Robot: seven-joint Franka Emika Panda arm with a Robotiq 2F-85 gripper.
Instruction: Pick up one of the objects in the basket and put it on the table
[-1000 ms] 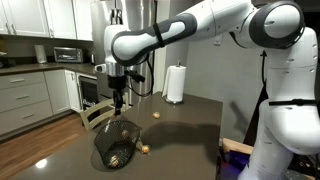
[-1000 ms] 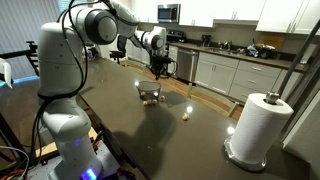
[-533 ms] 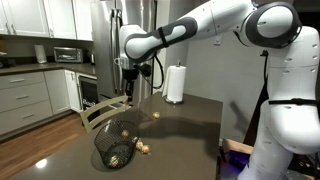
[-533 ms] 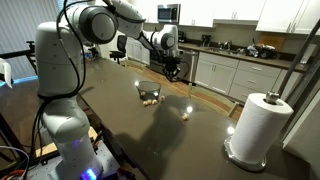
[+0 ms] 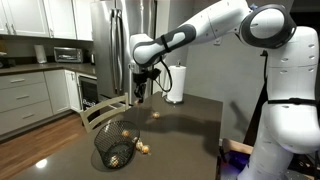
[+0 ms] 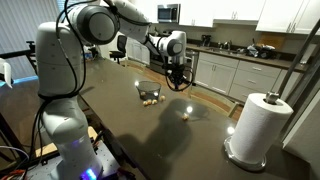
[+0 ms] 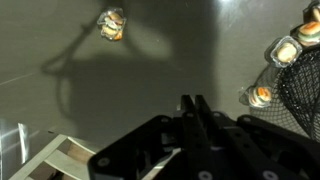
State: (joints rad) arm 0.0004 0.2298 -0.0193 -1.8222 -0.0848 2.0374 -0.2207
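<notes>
Swinging clear of the round, see-through basket of dark, thin wire mesh (image 5: 103, 143), the white arm's dark two-fingered gripper (image 5: 138, 97) has travelled since the earlier frames from directly above the basket to a spot high over the large, smooth, dark grey-brown table (image 5: 190, 140).

In the wrist view the fingers (image 7: 186, 108) are lying pressed together, and no lump is showing between them (a small one could be hiding behind the tips, so I cannot tell whether anything is being carried).

One small, tan-yellow roundish lump is sitting in the basket. Others (image 7: 259, 96) are lying on the table just beside its wall, and one lump (image 6: 187, 112) is resting well apart from the basket (image 6: 142, 88).

The step in hand is looking like the carry-and-place. To do it well, the gripper (image 6: 179, 85) should be coming straight down over the bare stretch of table (image 7: 150, 70) between the lone lump (image 7: 112, 23) and the basket (image 7: 305, 95), touching neither. Opening only when the tips are nearly on the glossy top matters, because a roundish lump dropped from height is likely to roll. If the fingers turn out to be holding nothing, going back to the basket for a fresh, centred grasp is the better course.
</notes>
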